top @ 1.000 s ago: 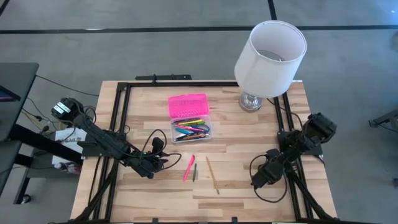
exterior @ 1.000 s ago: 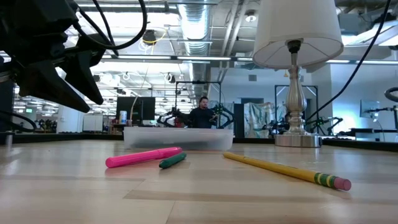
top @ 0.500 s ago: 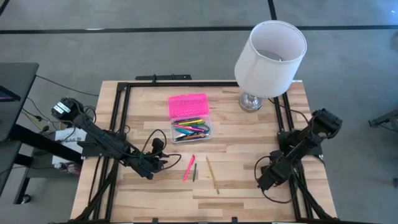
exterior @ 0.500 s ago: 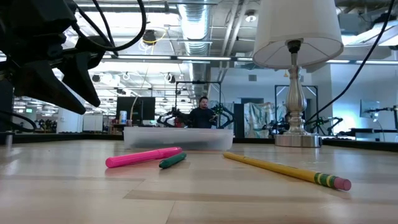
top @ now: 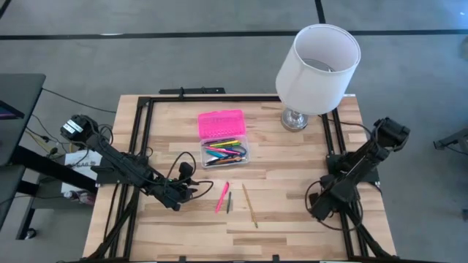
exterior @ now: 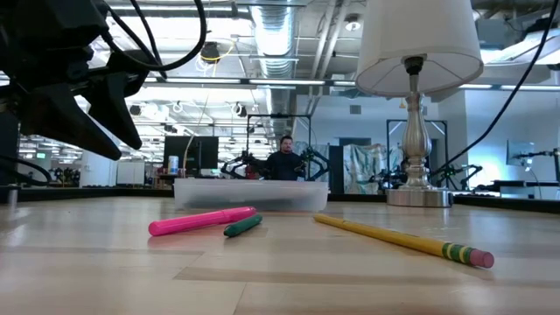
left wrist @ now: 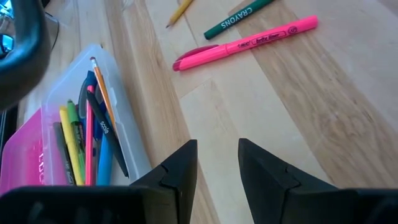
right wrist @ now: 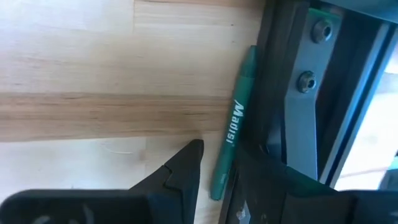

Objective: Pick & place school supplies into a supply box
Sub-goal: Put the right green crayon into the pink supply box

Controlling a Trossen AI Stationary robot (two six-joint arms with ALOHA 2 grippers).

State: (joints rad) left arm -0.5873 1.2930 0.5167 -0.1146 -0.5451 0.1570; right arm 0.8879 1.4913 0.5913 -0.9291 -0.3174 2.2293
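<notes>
my left tool (left wrist: 216, 163) hangs part open and empty over the counter (top: 278, 219) beside the supply box (top: 224, 146), so i should drop square over the pink highlighter (left wrist: 245, 43), while my right tool (right wrist: 214, 168), open, straddles a green pen (right wrist: 233, 134) by the frame rail (right wrist: 286, 87).

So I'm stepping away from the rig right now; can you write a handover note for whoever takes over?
Left gripper: open, empty, low over the table beside the supply box.
Right gripper: open, empty, at the table's right edge, by a green pen that lies against the dark frame rail.
Done: several pens and markers lie in the open box, its pink lid folded back.
Left: pink highlighter, green crayon and yellow pencil lying apart on the table in front of the box, plus the green pen.
</notes>
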